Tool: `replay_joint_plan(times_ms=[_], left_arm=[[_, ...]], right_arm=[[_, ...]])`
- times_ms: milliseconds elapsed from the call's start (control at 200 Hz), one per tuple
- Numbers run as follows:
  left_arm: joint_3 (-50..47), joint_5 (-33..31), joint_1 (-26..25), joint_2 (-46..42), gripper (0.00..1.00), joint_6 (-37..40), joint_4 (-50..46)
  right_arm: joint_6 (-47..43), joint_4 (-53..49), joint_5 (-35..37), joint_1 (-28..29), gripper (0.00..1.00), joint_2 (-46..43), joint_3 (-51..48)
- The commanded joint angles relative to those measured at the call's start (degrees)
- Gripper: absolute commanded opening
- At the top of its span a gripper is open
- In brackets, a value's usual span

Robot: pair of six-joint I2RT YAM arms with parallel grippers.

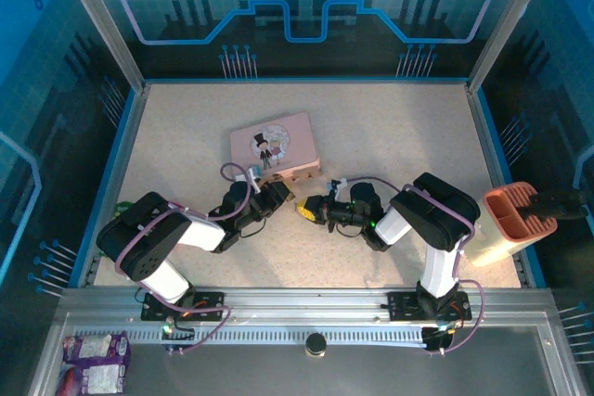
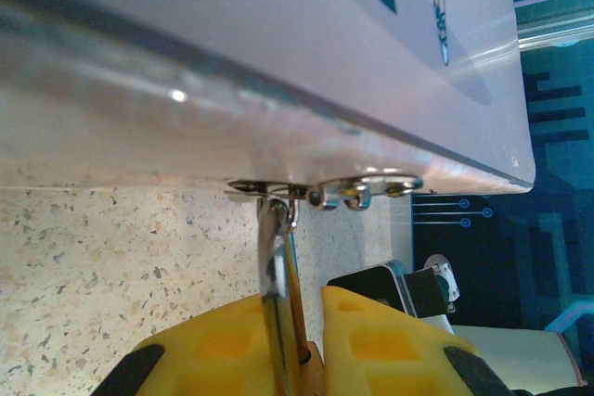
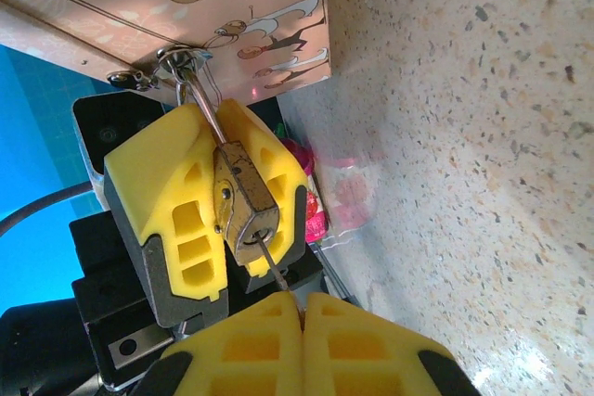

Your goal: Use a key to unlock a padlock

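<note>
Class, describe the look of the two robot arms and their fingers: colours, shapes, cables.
The left arm and right arm are built of black joint housings and white links, with lilac cables looped along them. Their fingers are chunky yellow blocks with rectangular recesses, set on dark grey mounts.

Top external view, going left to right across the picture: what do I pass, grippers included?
purple snack packet → left gripper → right gripper → orange divided holder. The pink tin is left out, as it sits above the left gripper and overlaps it in the order.
</note>
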Motion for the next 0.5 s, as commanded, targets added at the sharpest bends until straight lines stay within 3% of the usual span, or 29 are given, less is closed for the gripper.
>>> replay_joint_plan(times_ms=[0,270,495], left_arm=[[0.04,8.25,-3.74,-2.09,0.00,-0.37,4.68],[-0.63,1.81,-4.96,-3.59,0.00,-2.55,4.31],[0.42,1.19,-5.75,-4.61,0.00,-2.59,3.76]], right_arm=[[0.48,2.31,7.58,-1.00,0.00,-2.35,2.84],[2.55,6.15,7.11,0.05,0.00,0.61,4.07],[3.56,5.84,8.52,0.23,0.00,0.35,3.12]])
